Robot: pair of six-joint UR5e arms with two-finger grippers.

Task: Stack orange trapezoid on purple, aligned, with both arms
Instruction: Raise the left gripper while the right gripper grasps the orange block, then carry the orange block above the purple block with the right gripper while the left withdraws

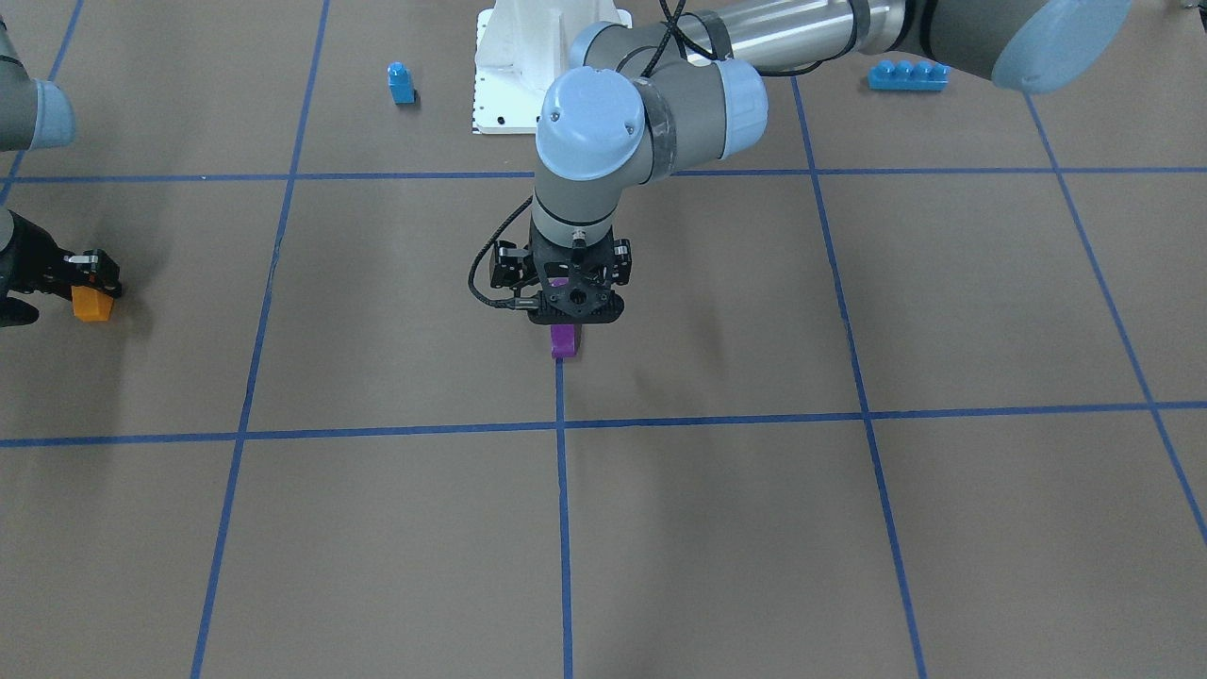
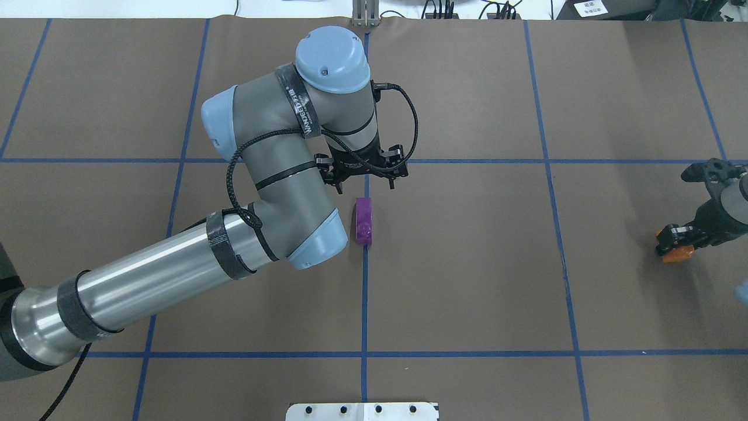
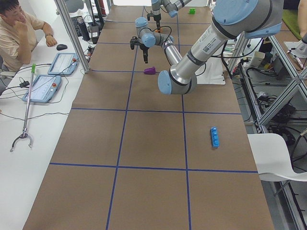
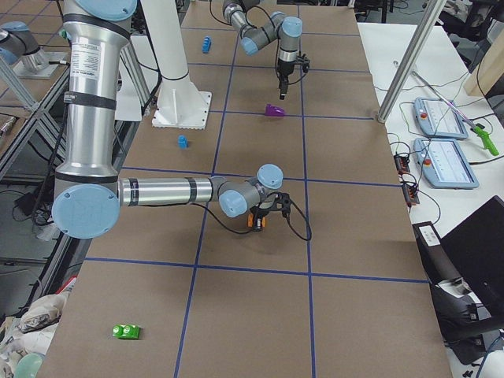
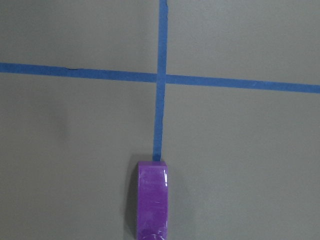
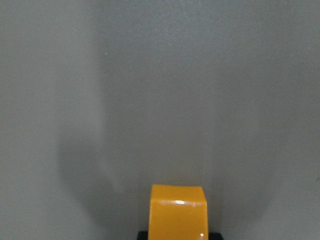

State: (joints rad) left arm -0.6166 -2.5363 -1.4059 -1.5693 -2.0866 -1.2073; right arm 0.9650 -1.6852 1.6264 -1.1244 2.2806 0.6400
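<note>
At table's R side, R gripper (image 2: 676, 244) is clamping orange trapezoid (image 2: 678, 254); L gripper (image 2: 363, 175), width unclear, is hovering by purple (image 2: 363, 220). Next: carrying orange over, aligning.

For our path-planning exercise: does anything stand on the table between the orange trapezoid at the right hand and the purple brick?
Nothing visible lies on the table between the orange trapezoid and the purple brick. The left hand hangs close above the purple brick and may crowd the placement.
</note>
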